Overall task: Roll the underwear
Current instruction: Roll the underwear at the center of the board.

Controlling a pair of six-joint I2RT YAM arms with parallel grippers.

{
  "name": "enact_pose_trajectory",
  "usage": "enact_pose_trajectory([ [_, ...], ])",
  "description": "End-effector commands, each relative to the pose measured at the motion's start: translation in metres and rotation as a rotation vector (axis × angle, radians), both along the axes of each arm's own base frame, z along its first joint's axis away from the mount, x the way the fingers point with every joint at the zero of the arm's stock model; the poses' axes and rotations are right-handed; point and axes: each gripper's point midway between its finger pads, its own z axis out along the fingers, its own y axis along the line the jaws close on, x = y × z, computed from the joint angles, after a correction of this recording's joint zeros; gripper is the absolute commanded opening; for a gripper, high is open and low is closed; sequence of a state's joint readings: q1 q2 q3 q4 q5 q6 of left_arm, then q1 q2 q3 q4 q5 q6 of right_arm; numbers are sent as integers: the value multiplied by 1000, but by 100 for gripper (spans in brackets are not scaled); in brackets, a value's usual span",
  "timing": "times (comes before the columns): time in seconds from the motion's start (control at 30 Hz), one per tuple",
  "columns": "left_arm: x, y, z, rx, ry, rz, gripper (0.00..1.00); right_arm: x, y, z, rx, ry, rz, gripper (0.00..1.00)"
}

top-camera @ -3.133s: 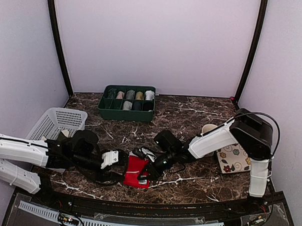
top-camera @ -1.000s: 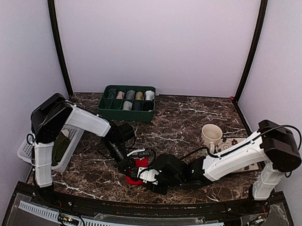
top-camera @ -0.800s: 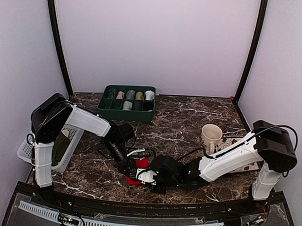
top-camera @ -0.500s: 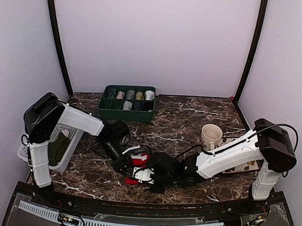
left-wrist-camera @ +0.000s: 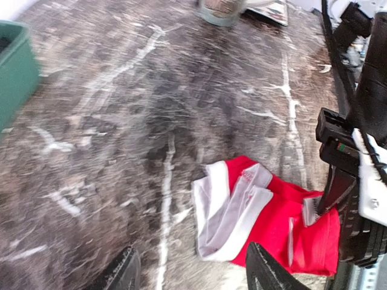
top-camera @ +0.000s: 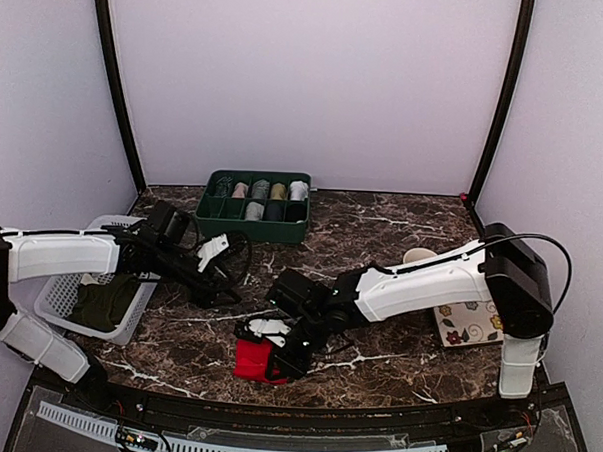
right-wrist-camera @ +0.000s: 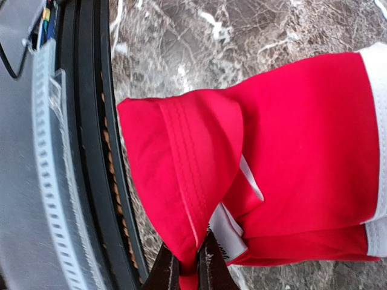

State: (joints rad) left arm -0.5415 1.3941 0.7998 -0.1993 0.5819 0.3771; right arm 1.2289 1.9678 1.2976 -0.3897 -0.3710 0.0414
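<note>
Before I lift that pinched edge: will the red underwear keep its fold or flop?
Probably flops: the underwear drapes in soft creases where the right gripper pinches one edge. Likely light; a thin pinch seems to hold it. The loose waistband layers may slide open if dragged.

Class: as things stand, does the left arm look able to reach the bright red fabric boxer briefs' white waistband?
Probably yes: the open left gripper faces the briefs' waistband across bare marble; the right gripper pinches their opposite end.
</note>
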Motion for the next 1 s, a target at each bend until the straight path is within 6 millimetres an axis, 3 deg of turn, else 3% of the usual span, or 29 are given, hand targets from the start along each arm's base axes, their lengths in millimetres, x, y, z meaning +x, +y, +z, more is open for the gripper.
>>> enact_pose_trajectory([
  [0.0, 22, 20, 26, -18, -202, 166, 63, -15, -9, -3, -131, 273, -41, 0],
  [0.13, 17, 33, 42, -46, -273, 220, 64, -13, -6, -4, -194, 398, -84, 0],
  [0.27, 8, 41, 44, -36, -279, 231, 64, -9, -5, -8, -223, 536, -126, 0],
  [0.5, -40, 33, 46, -56, -232, 37, 61, 7, -3, -19, -232, 659, -210, 0],
  [0.8, -128, -8, 1, 133, -191, -325, 59, 25, -4, -26, -231, 697, -269, 0],
  [0.97, -138, -18, -18, 191, -175, -368, 59, 28, 0, -26, -231, 699, -269, 0],
])
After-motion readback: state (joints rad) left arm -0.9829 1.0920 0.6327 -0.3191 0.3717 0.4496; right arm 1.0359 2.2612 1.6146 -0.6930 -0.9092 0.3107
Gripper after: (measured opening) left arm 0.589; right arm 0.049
